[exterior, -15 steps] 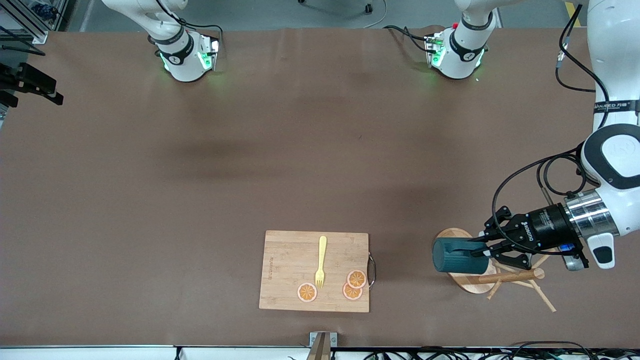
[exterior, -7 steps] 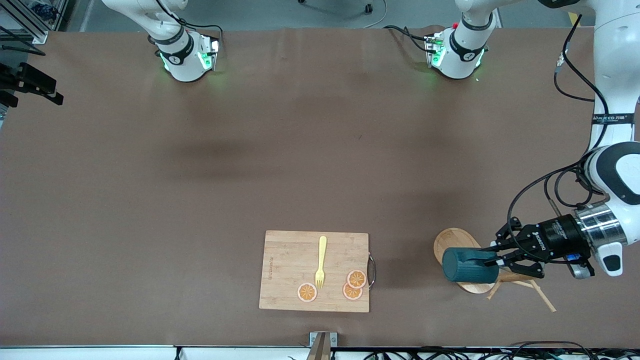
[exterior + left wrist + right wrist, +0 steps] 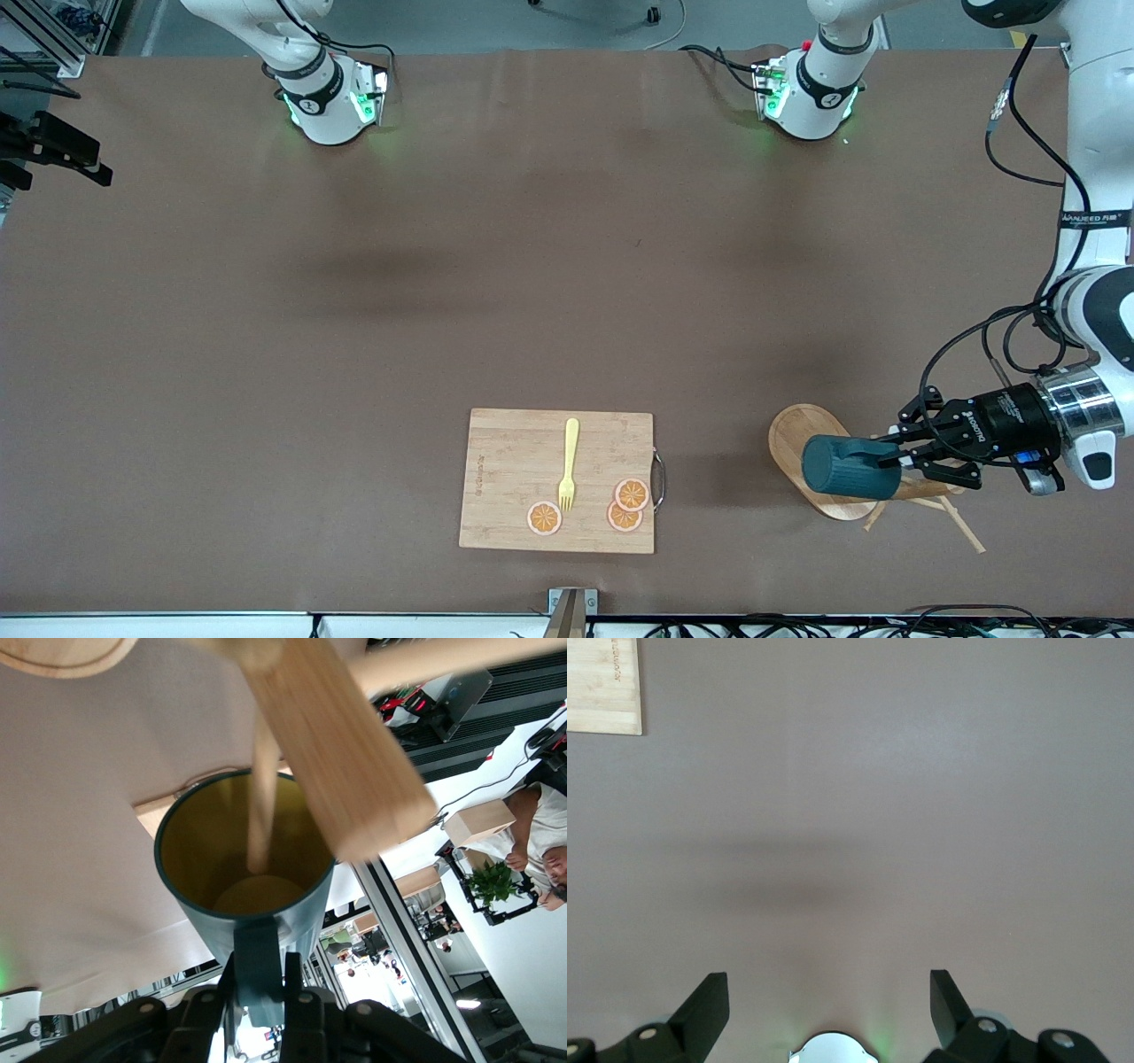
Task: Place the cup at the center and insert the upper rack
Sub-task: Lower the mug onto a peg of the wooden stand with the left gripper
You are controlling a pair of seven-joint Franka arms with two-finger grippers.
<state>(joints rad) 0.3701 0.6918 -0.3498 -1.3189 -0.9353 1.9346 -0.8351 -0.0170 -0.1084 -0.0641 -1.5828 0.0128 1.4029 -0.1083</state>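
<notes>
While left gripper [image 3: 895, 458] grips cup [image 3: 849, 465] | peg [image 3: 260, 806] inside

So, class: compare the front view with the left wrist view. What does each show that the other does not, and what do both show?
Only the front view shows the cutting board with the yellow fork and three orange slices, both arm bases, and the mug tree's oval base.

Only the left wrist view shows the cup's yellow-ochre inside, with a thin peg reaching into it.

Both show the left gripper shut on the cup by its handle, held sideways over the mug tree. The right gripper appears only in the front view.
</notes>
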